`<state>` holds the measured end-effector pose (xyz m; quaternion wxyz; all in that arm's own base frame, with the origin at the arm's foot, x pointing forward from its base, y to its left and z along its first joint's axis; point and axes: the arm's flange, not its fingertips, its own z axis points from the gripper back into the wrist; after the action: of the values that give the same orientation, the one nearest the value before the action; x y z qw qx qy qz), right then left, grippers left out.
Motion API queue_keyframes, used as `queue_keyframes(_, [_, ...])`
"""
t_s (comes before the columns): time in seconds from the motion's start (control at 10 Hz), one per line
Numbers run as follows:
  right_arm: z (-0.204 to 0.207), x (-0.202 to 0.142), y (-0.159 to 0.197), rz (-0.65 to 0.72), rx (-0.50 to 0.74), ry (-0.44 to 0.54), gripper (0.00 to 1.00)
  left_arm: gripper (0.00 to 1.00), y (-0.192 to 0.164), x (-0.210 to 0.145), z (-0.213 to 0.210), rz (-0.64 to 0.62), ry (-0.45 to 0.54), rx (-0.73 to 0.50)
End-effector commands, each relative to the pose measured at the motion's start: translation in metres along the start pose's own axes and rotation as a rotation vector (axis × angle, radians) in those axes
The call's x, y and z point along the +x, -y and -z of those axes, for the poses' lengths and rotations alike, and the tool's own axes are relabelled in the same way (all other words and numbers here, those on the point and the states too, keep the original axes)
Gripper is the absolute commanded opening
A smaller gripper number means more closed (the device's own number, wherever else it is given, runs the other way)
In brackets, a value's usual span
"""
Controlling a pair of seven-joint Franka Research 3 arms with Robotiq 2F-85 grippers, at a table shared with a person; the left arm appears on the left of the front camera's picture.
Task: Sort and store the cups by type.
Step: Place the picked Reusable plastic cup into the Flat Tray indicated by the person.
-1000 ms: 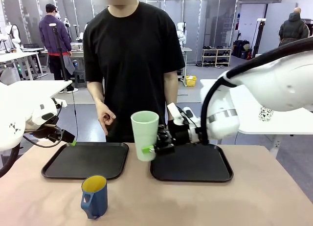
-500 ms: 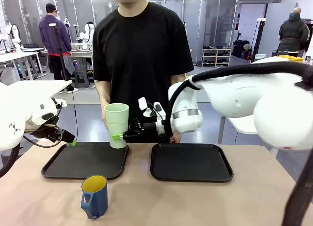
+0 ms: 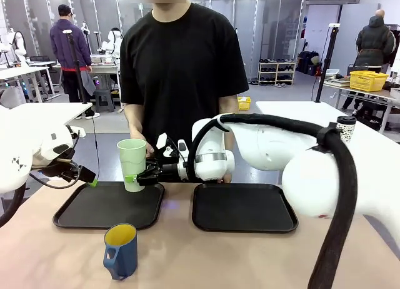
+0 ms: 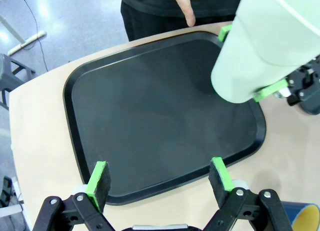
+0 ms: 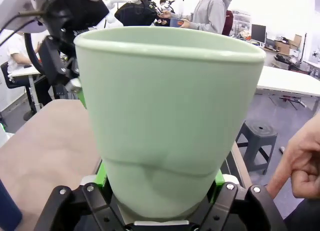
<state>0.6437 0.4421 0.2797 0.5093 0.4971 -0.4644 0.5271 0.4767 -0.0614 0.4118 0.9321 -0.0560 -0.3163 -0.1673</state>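
R pincer (image 3: 134, 178) clamped low on green tumbler (image 3: 132, 156), held upright above far-right corner of left tray (image 3: 87, 209). L pincer (image 4: 159, 177) apart, idle. Blue mug (image 3: 120, 251) near surface's near edge. Rec: lower straight, seat base flat inside rim before release.

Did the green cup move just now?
Yes. The green cup moved left, from beside the right tray to over the left tray.

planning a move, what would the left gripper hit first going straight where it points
Probably the bare floor of the black tray; the open left gripper aims at it, with the green tumbler off to one side.
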Motion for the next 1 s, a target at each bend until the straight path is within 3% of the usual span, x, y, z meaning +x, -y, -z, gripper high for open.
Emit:
queue_keyframes(0.0, [0.007,-0.007,0.013,0.029,-0.001,-0.009,0.83,1.0,0.0,0.001,-0.001,0.001,0.003,0.0])
queue_keyframes(0.5, [0.005,-0.05,0.014,0.025,-0.011,-0.056,0.83,1.0,0.0,0.001,-0.001,0.001,0.003,0.0])
queue_keyframes(0.9, [0.002,-0.061,0.012,0.003,-0.024,-0.093,0.83,1.0,0.0,0.001,-0.001,0.001,0.003,0.0])
